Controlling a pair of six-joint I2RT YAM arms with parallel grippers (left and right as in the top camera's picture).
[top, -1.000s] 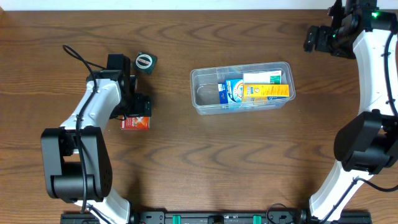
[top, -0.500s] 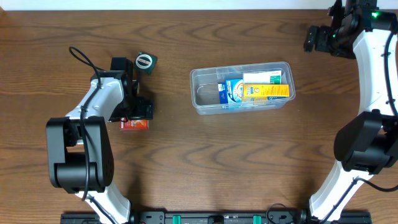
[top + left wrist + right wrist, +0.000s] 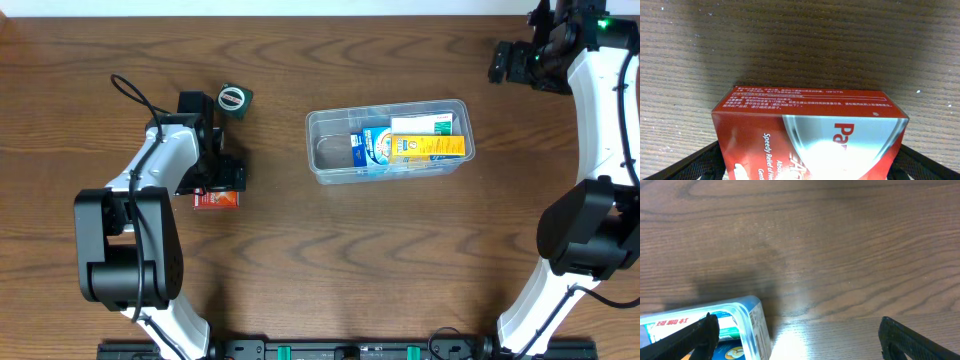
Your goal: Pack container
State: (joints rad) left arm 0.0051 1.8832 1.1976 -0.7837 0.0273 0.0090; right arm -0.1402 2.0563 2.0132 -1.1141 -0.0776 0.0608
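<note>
The left tool (image 3: 222, 176), jaws spread, has settled astride the red box (image 3: 217, 199) (not yet pinched), so its grasp looks next, bound for the container (image 3: 328, 155) at the middle of the bench (image 3: 300, 280); the right tool (image 3: 512, 62) hangs spread beyond it.

red box (image 3: 810, 135) — near half cut off between left gripper (image 3: 219, 186) fingers (image 3: 685, 167), fine print unreadable | overhead: box partly hidden under that gripper | container (image 3: 751, 322): only one corner shows, beside one right gripper (image 3: 797, 330) finger (image 3: 690, 336)
</note>
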